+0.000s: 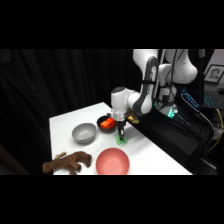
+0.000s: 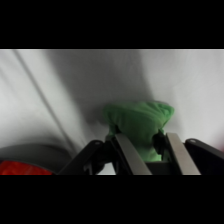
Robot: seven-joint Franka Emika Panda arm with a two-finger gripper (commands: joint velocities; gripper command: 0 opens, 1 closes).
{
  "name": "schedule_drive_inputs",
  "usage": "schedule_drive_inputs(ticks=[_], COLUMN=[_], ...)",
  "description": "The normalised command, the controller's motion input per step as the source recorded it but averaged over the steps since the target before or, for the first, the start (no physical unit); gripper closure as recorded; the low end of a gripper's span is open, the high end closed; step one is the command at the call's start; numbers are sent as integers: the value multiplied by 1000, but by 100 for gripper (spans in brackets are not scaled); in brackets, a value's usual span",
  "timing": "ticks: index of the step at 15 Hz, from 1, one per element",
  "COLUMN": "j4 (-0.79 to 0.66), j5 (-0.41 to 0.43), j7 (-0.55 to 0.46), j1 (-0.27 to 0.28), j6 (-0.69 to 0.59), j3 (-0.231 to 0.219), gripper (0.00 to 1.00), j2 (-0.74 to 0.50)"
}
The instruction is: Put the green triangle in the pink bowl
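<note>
The green triangle (image 1: 120, 141) lies on the white table (image 1: 65, 122), just right of the small dark bowl. My gripper (image 1: 121, 136) has come down on it from above. In the wrist view the green triangle (image 2: 137, 117) fills the gap between the two fingers (image 2: 127, 152), and my gripper (image 2: 142, 135) is closing on it, low over the table top. The pink bowl (image 1: 112, 161) stands near the table's front edge, in front of the gripper and a little to its left. It holds nothing that I can see.
A grey bowl (image 1: 83, 133) stands left of the gripper. A small dark bowl with an orange piece inside (image 1: 106, 123) sits close behind it and shows at the wrist view's lower left (image 2: 20, 167). A brown plush toy (image 1: 67, 162) lies at the front left corner.
</note>
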Motion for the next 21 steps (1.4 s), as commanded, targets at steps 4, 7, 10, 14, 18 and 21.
schedule_drive_inputs(ticks=[4, 7, 10, 14, 18, 21], j4=[57, -21, -99, -89, -77, -125], j5=[80, 24, -144, -249, -245, -226], j7=[3, -20, 61, 88, 102, 111], j1=[-18, 9, 139, 138, 59, 12], j6=[120, -13, -204, -362, -343, -319], j3=[42, 19, -133, -177, -95, -26], gripper=[97, 95, 95, 95, 95, 94], j2=[114, -52, -257, -390, -419, -472])
